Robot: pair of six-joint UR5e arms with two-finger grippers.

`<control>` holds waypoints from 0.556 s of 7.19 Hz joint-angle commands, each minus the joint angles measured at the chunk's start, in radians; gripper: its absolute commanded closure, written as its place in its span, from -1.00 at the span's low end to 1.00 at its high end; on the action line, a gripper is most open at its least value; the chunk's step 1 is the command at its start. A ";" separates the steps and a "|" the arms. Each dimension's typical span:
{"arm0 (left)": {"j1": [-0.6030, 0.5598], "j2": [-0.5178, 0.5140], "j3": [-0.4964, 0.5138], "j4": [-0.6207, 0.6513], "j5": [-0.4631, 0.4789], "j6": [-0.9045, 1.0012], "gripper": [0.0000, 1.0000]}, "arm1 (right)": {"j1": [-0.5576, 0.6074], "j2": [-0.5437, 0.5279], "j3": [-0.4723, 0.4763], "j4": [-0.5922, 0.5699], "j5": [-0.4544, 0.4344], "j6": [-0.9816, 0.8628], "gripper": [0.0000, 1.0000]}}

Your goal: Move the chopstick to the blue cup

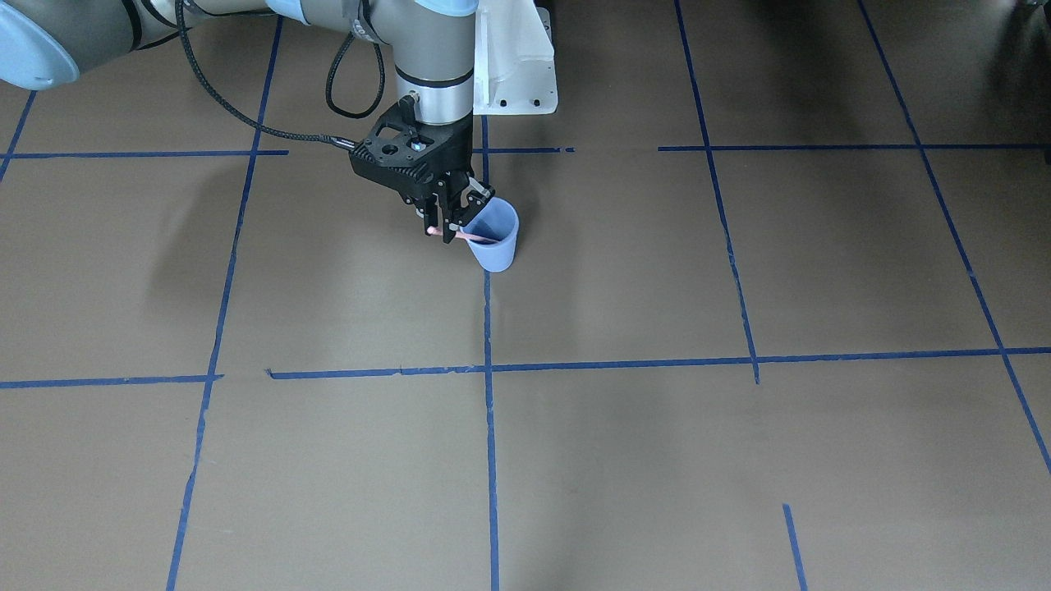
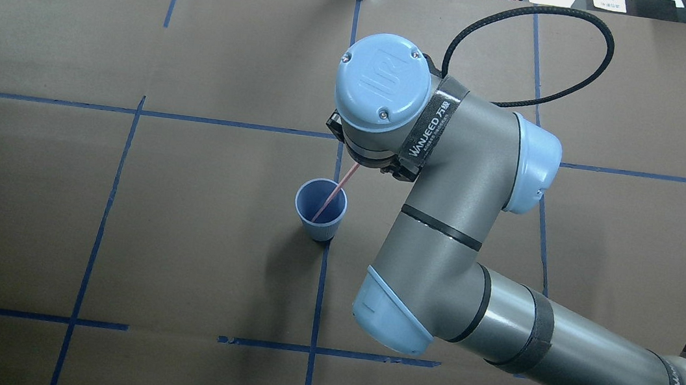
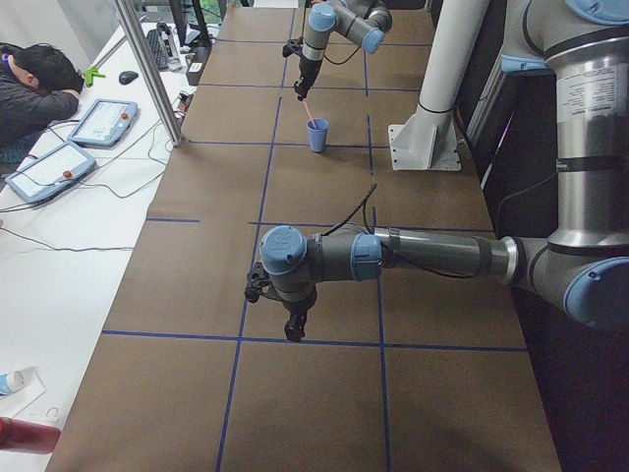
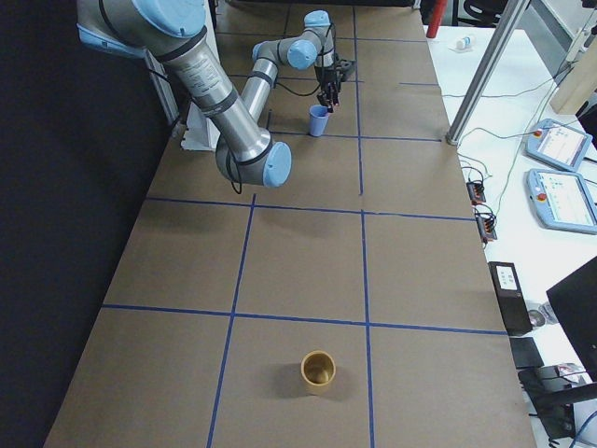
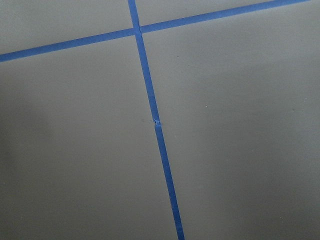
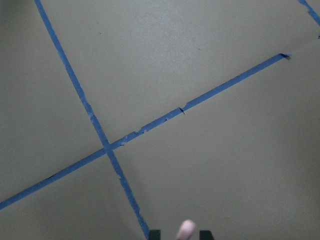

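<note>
The transfer looks close to finished. The right gripper (image 1: pixel 446 232) is opening around the chopstick (image 1: pixel 475 238), and the stick's lower end is already inside the rim of the blue cup (image 1: pixel 497 253), which stands upright on the brown table (image 1: pixel 657 287), on a blue tape line. In the right wrist view the pink upper end of the stick shows between two dark fingertips (image 6: pixel 155 234), so the fingers sit near the top of the stick. What seems left is to finish letting go and draw the arm clear; whether the lower tip is down on the cup's floor cannot be told. The chopstick's long axis is tilted, not vertical. Seen from overhead it runs on a diagonal, with the upper end high, past the cup's far rim and a little to the robot's right. The low end points down into the cup, toward its near inner wall. Since the stick reaches above the rim, it would probably settle leaning against the rim once freed. The left gripper (image 3: pixel 293 330) hangs over the table well apart from the cup, and whether its fingers are spread or closed cannot be told.
</note>
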 commanded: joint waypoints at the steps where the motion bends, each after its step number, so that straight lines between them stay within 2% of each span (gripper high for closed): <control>1: 0.000 -0.002 0.000 0.000 0.000 0.000 -1.00 | 0.009 0.004 0.006 -0.001 0.011 -0.028 -1.00; 3: 0.001 0.000 0.000 0.000 0.000 0.000 -1.00 | 0.089 0.004 0.008 -0.001 0.145 -0.118 -1.00; 4: 0.001 -0.002 0.000 0.000 0.000 0.000 -1.00 | 0.164 -0.011 0.009 -0.003 0.263 -0.237 -1.00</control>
